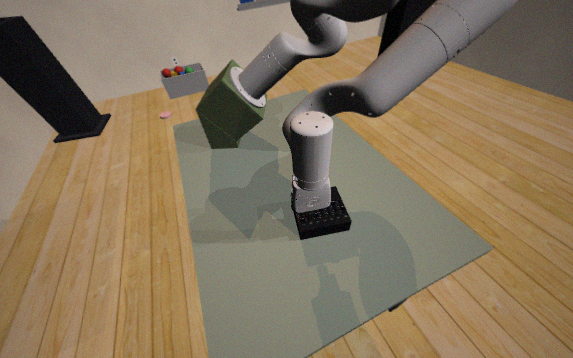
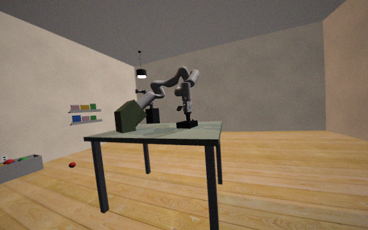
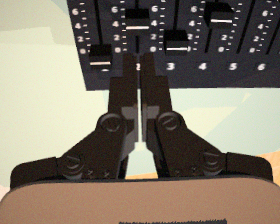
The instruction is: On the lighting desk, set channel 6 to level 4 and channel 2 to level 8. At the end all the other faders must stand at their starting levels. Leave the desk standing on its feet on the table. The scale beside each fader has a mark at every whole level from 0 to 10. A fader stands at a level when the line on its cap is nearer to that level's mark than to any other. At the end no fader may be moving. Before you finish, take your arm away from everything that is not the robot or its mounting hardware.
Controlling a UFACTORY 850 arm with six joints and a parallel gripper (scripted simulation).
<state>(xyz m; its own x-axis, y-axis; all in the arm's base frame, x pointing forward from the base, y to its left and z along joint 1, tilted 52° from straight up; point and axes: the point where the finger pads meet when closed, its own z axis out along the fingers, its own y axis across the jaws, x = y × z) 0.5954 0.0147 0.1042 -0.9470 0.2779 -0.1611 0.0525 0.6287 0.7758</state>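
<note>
Wrist view shows the black two-fingered gripper (image 3: pixel 139 63) pressed fully together with nothing between its fingers, its tips over the near edge of the black lighting desk with white-lined fader caps (image 3: pixel 184 23), about at the channel 2 slot. The cap of the first fader (image 3: pixel 100 58) sits low, just left of the fingertips; the second fader's cap (image 3: pixel 136 20) stands higher up its scale, beyond the tips.

From the top camera, the desk (image 1: pixel 324 220) lies flat on the pale green table top (image 1: pixel 248 280), partly hidden under the grey arm's wrist (image 1: pixel 311 155). A tilted olive-green box-shaped arm base (image 1: pixel 228 110) stands well apart at the table's far end. On the wooden floor, a grey open bin (image 1: pixel 184 82) holds red, green and other coloured balls; a pink disc (image 1: pixel 165 115) lies near it.
</note>
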